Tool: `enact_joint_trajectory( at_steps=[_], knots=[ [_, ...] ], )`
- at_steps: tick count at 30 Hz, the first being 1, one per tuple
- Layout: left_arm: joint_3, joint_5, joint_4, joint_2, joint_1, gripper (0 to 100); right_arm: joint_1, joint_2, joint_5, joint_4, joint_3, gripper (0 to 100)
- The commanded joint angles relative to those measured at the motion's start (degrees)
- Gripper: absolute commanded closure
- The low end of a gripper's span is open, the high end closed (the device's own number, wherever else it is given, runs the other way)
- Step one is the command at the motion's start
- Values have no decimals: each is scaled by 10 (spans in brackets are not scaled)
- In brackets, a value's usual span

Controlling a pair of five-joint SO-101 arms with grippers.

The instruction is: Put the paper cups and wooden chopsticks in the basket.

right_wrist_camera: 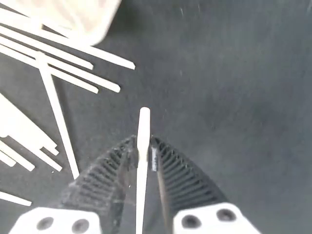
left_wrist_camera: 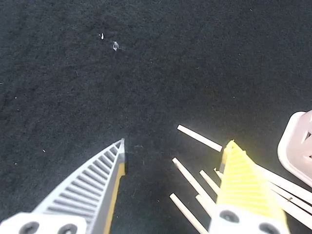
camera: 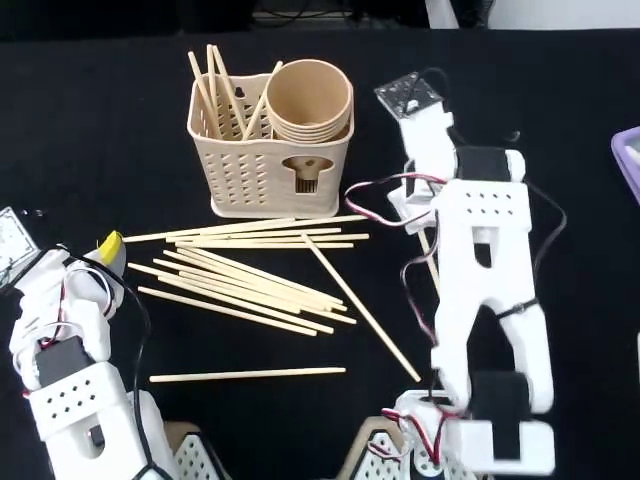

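**A:** Where is the chopstick that the right tool (right_wrist_camera: 143, 142) carries?

**B:** The right tool is clamped on 1 wooden chopstick (right_wrist_camera: 143, 122). The stick runs between its 2 dark fingers and pokes out past their tips, above bare black surface (right_wrist_camera: 234, 73).

**A:** And the others?

**B:** A loose pile of chopsticks (camera: 250, 280) lies on the surface just in front of the basket (camera: 265, 180), apart from that tool. 1 long chopstick (camera: 360, 308) slants from the pile toward the right arm. 1 stray chopstick (camera: 247, 375) lies alone, nearer the arms' bases.

**A:** What does the basket hold?

**B:** A stack of paper cups (camera: 310, 95) stands upright in its right half. Several leaning chopsticks (camera: 215, 80) stick up out of its left half.

**A:** And the left tool (left_wrist_camera: 176, 142)?

**B:** It is spread wide with nothing between its 2 fingers, 1 grey and 1 yellow. It hangs low at the left end of the pile. The yellow finger (left_wrist_camera: 241, 175) sits over the chopstick ends there, and whether it touches them cannot be told. The grey one is over bare surface.
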Motion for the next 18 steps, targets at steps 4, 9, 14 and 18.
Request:
enact_joint_trajectory(
  at_steps=[4, 9, 14, 18],
  knots=[
    [-18, 2, -12, -9, 5, 686, -119, -147, 26, -47, 139, 988],
    [-17, 2, -12, -9, 5, 686, -169, -210, 25, -203, 334, 988],
    [-17, 2, -12, -9, 5, 686, -175, -227, 25, -399, 481, 987],
    [-18, 2, -12, -9, 5, 686, -176, -218, -4, -443, 521, 972]
  ],
)
